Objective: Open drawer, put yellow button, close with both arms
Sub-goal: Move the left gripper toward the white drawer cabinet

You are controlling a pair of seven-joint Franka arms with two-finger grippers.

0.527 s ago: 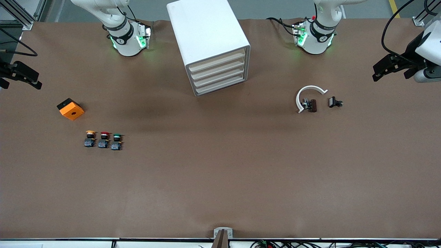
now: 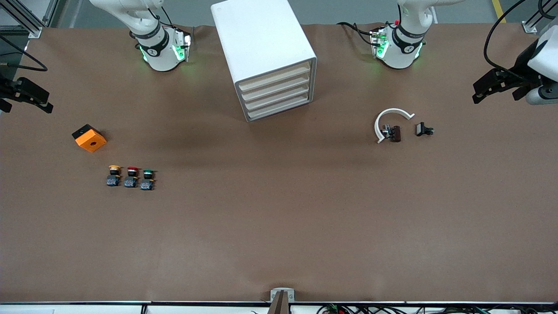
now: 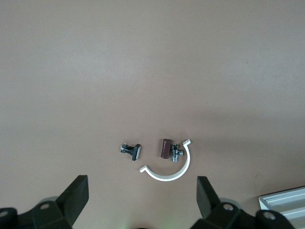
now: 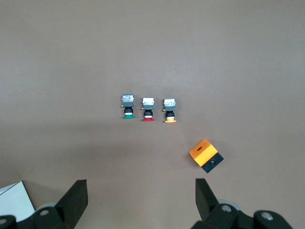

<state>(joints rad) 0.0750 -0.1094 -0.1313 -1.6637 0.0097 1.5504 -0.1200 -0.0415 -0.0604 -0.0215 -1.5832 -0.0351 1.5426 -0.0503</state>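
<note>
The white cabinet point(image 2: 261, 39) stands between the arm bases, and its top drawer point(image 2: 275, 78) is shut, like the three below it. The yellow button point(image 2: 114, 175) stands on the table toward the right arm's end, first in a row with a red-capped point(image 2: 131, 176) and a green-capped point(image 2: 148, 179) button. It also shows in the right wrist view point(image 4: 169, 110). My right gripper point(image 2: 26, 102) is open and empty, high over that end's table edge point(image 4: 141, 187). My left gripper point(image 2: 497, 92) is open and empty, high over the left arm's end point(image 3: 143, 186).
An orange box point(image 2: 89, 138) with a black side lies beside the buttons, farther from the front camera. A white C-shaped ring point(image 2: 389, 117), a small brown part point(image 2: 394, 133) and a black part point(image 2: 423, 129) lie toward the left arm's end.
My left gripper has shifted very slightly. Everything else is still.
</note>
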